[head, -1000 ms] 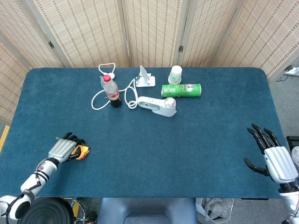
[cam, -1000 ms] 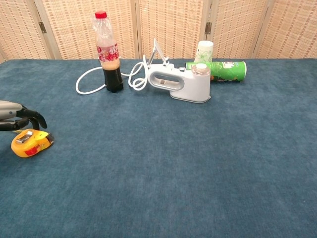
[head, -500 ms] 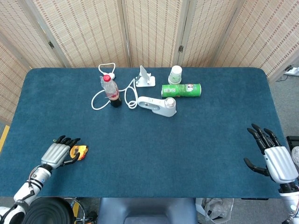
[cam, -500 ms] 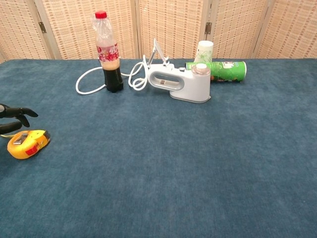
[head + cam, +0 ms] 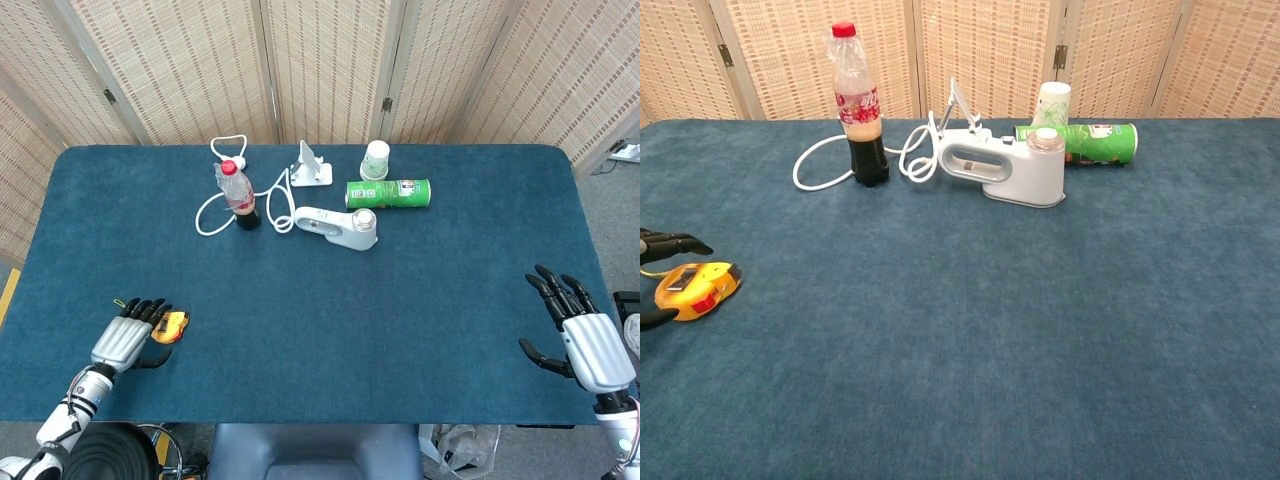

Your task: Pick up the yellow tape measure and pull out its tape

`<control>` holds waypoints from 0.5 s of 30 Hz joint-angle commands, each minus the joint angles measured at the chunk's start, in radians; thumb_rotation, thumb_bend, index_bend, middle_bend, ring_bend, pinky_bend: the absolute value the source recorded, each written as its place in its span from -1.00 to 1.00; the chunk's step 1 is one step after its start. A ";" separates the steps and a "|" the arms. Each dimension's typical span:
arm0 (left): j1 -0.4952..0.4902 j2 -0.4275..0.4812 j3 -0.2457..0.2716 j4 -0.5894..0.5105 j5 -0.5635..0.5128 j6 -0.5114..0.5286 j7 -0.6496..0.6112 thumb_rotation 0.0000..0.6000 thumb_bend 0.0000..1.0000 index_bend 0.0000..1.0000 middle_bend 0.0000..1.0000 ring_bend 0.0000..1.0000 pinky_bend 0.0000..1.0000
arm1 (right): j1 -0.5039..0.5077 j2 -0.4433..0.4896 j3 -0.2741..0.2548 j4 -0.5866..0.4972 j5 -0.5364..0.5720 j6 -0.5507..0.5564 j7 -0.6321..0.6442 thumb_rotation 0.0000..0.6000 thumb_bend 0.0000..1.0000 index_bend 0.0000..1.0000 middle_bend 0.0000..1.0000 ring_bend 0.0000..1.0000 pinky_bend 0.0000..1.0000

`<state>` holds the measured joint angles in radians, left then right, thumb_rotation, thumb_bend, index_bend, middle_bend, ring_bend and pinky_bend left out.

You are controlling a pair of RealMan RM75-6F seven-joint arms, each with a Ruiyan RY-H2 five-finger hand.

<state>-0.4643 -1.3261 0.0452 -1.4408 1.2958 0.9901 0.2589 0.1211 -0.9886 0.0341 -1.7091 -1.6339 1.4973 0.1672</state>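
The yellow tape measure (image 5: 172,325) lies flat on the blue table near the front left edge, and the chest view shows its red button and metal clip (image 5: 695,290). My left hand (image 5: 126,341) sits just left of it, open, palm toward it. Its fingers (image 5: 668,242) reach past the far side and the thumb (image 5: 652,318) past the near side. I cannot tell whether any of them touch it. My right hand (image 5: 583,336) hovers open at the front right edge, fingers spread, holding nothing; the chest view does not show it.
At the back middle stand a cola bottle (image 5: 238,196) with a white cable (image 5: 212,212) looped around it, a white phone stand (image 5: 311,166), a white handheld appliance (image 5: 338,226), a paper cup (image 5: 375,159) and a green can (image 5: 388,193) lying on its side.
My left hand has drawn back from over the tape measure toward the near left edge and now flanks it. The tape measure shifted slightly left. The right hand barely moved.
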 commanded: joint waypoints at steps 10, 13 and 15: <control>0.005 -0.066 -0.010 0.088 0.009 0.001 0.009 0.31 -0.24 -0.91 -0.88 -0.82 -0.94 | -0.005 0.007 0.000 -0.014 0.000 0.007 -0.011 1.00 -0.37 -0.87 -0.86 -0.61 -0.85; 0.008 -0.075 -0.016 0.103 0.011 0.006 -0.010 0.34 -0.24 -0.84 -0.86 -0.79 -0.94 | -0.004 0.007 0.000 -0.017 0.002 0.005 -0.015 1.00 -0.37 -0.87 -0.86 -0.60 -0.85; 0.008 -0.077 -0.018 0.113 0.015 0.006 -0.015 0.34 -0.24 -0.81 -0.82 -0.77 -0.94 | -0.003 0.007 0.000 -0.019 0.004 0.003 -0.017 1.00 -0.37 -0.87 -0.86 -0.60 -0.85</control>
<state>-0.4568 -1.4008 0.0295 -1.3328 1.3084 0.9956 0.2475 0.1177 -0.9814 0.0344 -1.7278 -1.6304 1.5002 0.1498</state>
